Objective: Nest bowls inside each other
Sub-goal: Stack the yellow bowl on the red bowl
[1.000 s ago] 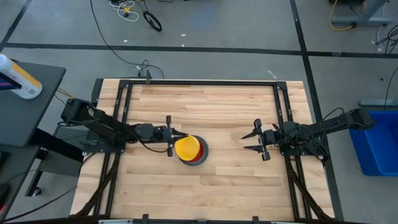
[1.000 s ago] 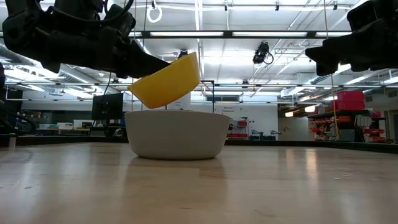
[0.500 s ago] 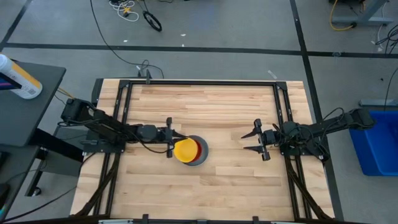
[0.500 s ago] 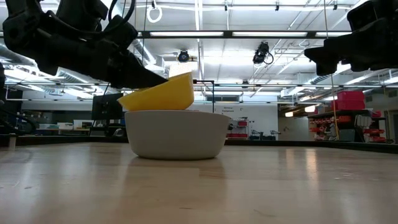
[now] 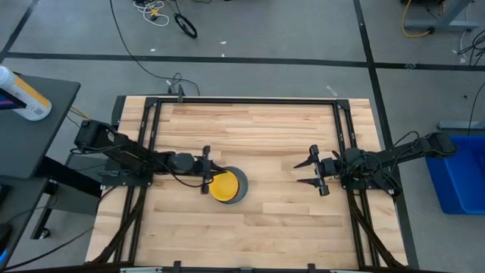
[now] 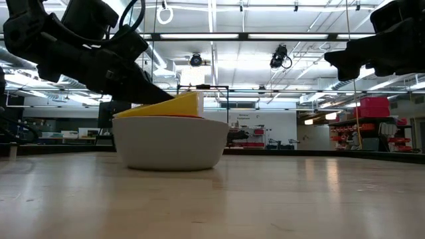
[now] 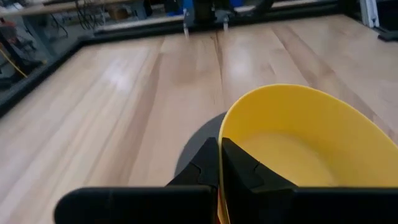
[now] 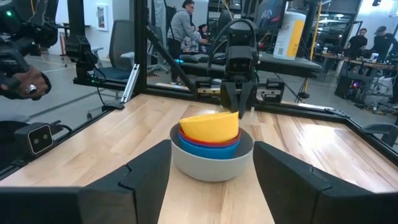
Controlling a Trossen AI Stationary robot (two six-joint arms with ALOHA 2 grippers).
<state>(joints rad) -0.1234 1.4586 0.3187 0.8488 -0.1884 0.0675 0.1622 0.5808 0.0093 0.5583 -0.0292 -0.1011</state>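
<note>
A grey bowl (image 5: 238,191) stands on the wooden table a little left of its middle. A blue bowl (image 8: 208,148) and a red bowl (image 8: 210,138) are nested in it. On top sits the yellow bowl (image 5: 223,186), tilted, its opening tipped toward my left arm and its right rim (image 6: 197,96) highest. My left gripper (image 5: 206,180) is at the stack's left side, shut on the yellow bowl. My right gripper (image 5: 301,173) hovers open to the right of the stack, nothing between its fingers. My left gripper pinches the yellow bowl's rim (image 7: 222,138) on the side facing the table's far edge, one finger inside the bowl and one outside. The fingers come from the table's left, slanting slightly down. The bowl is tilted, its lower part down inside the stacked bowls.
A dark metal frame (image 5: 151,114) borders the tabletop on all sides. A white and yellow bottle (image 5: 23,95) stands on a side table at the left, and a blue bin (image 5: 458,182) stands at the right. People (image 8: 183,25) stand in the room beyond.
My left gripper has tipped downward and lowered the yellow bowl from above the grey bowl down into the stack, where it covers the red bowl. The stack has slid a little toward the table's left edge.
</note>
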